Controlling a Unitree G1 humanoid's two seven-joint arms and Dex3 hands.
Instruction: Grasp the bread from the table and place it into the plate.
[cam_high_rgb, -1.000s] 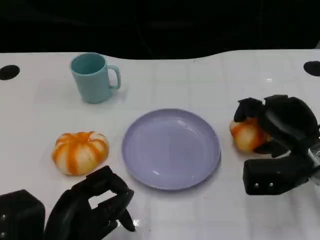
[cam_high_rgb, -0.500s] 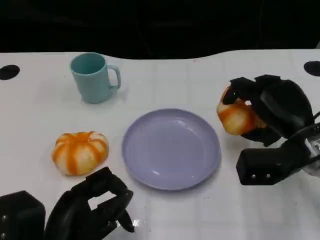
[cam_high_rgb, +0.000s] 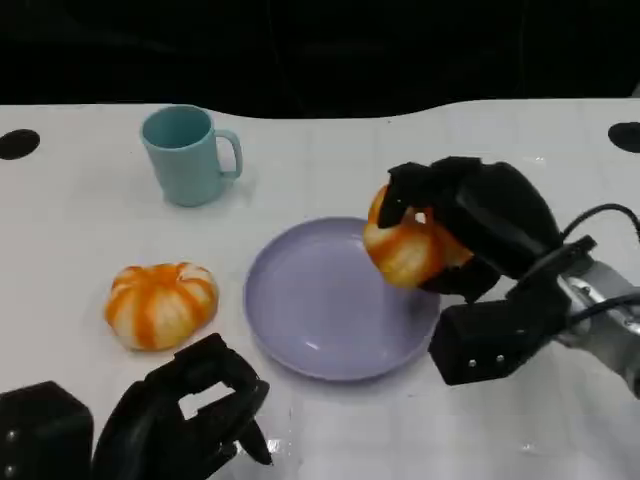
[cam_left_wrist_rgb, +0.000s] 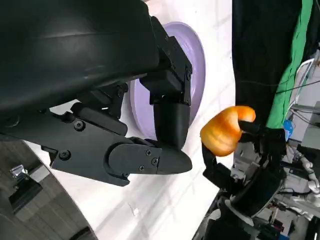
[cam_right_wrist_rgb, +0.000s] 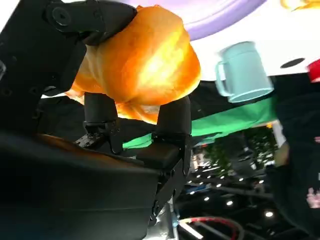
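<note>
Right hand (cam_high_rgb: 470, 235) raised, fingers clasped; left hand (cam_high_rgb: 185, 415) raised too, curled.

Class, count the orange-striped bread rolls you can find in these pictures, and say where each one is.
2. One bread roll lies on the table, left of the purple plate. The other roll is held by the right hand above the plate's right side.

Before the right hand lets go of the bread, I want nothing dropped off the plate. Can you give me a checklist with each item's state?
1. Bread held firmly by the right hand: ok, fingers wrap around it.
2. Bread above the plate: ok, over its right part, near the rim.
3. Plate surface free: ok.
4. Bread low enough to release: cannot tell.
5. Left hand away from the plate: ok, near the table edge.
6. Mug and second bread out of the path: ok.
</note>
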